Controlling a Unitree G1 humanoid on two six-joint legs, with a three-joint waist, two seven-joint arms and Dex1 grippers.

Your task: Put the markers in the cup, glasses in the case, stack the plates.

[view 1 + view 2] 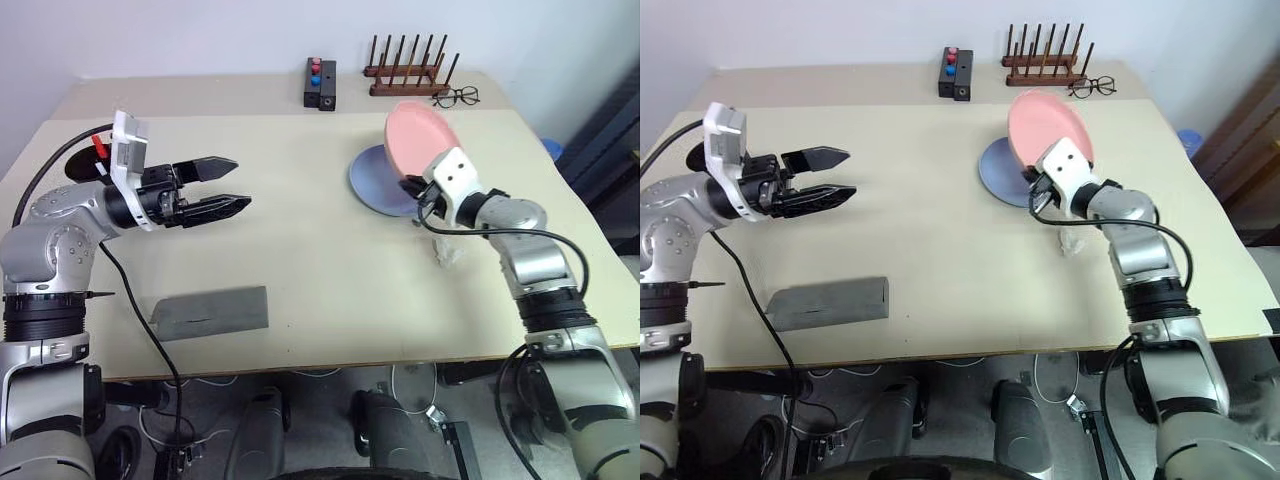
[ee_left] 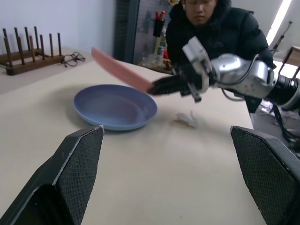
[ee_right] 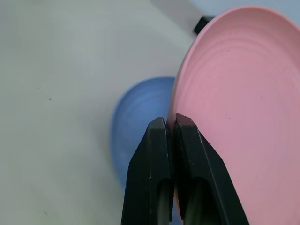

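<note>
My right gripper (image 3: 172, 122) is shut on the rim of the pink plate (image 1: 420, 135) and holds it tilted above the light blue plate (image 1: 372, 180), which lies flat on the table. My left gripper (image 1: 240, 183) hangs open and empty over the table's left side, pointing toward the plates. The grey case (image 1: 210, 312) lies closed near the front edge. The dark cup (image 1: 82, 165) stands at the far left, partly hidden behind my left wrist. A red-capped marker (image 1: 98, 143) shows at it. The glasses are at the back of the table.
A black box with red and blue buttons (image 1: 320, 83), a wooden peg rack (image 1: 410, 75) and wire-framed spectacles (image 1: 457, 97) stand along the back. A small crumpled clear scrap (image 1: 447, 252) lies under my right forearm. A person in a dark jacket (image 2: 206, 23) is beyond the table's right side.
</note>
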